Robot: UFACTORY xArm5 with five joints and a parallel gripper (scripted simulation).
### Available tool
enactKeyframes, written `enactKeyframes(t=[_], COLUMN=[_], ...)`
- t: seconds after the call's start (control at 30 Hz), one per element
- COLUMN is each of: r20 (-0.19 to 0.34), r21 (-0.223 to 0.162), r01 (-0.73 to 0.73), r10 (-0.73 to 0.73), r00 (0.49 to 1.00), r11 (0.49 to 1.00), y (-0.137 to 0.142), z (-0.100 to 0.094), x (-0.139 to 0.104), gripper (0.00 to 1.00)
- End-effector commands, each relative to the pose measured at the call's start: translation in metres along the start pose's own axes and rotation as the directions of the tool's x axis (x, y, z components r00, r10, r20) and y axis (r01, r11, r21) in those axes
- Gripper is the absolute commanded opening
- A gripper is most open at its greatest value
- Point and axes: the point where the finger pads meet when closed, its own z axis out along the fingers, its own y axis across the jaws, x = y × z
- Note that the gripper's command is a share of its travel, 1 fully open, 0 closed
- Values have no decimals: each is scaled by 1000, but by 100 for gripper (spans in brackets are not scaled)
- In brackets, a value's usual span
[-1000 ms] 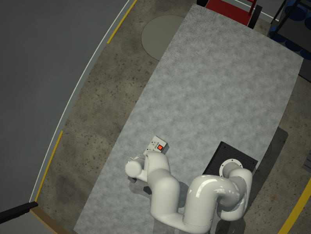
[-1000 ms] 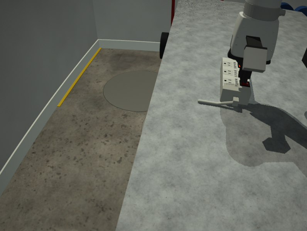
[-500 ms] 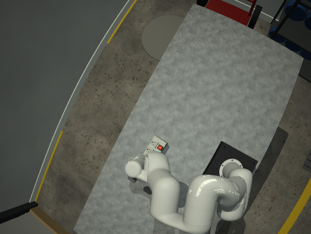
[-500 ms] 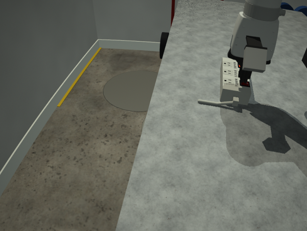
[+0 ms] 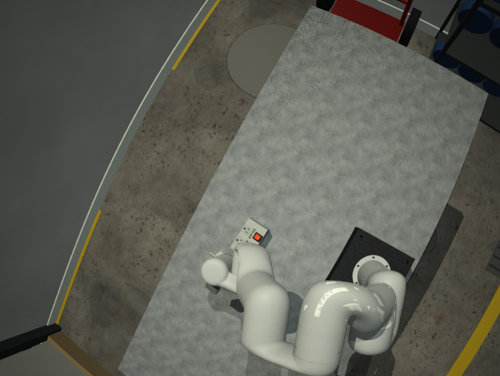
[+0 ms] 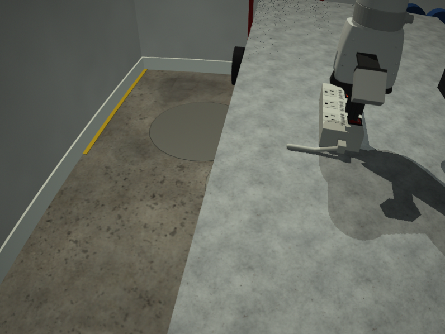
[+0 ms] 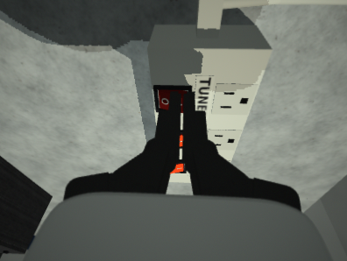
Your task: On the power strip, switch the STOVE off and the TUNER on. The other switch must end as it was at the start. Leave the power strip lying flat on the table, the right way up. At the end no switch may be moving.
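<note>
The white power strip (image 7: pixel 219 88) lies flat on the grey table, label side up; it also shows in the exterior view (image 6: pixel 334 114) and the top view (image 5: pixel 251 234). Its short cable stub (image 6: pixel 311 148) points toward the table's left edge. My gripper (image 7: pixel 181 108) is shut and empty. Its black fingertips rest over the dark red switch (image 7: pixel 166 101) beside the TUNER label. Two more switches glow orange between the fingers, one in the middle (image 7: pixel 180 141) and one at the other end (image 7: pixel 178 167). In the top view my arm hides the gripper and only the far lit switch (image 5: pixel 257 237) shows.
My arm's black base plate (image 5: pixel 369 254) sits to the right of the strip. The table's left edge (image 6: pixel 216 161) runs close to the strip. A red cart (image 5: pixel 364 16) and blue drums (image 5: pixel 477 16) stand beyond the far end of the table.
</note>
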Motion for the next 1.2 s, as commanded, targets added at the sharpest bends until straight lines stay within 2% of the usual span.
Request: enactKeyframes(t=[0.0,1.17], r20=[-2,-2], r21=[-3,-3], r01=[0,0], r10=[0,0], r00=[1000,1000], r11=[1000,1000], y=[1,1], z=[1,7], x=[1,1], gripper=[0,0])
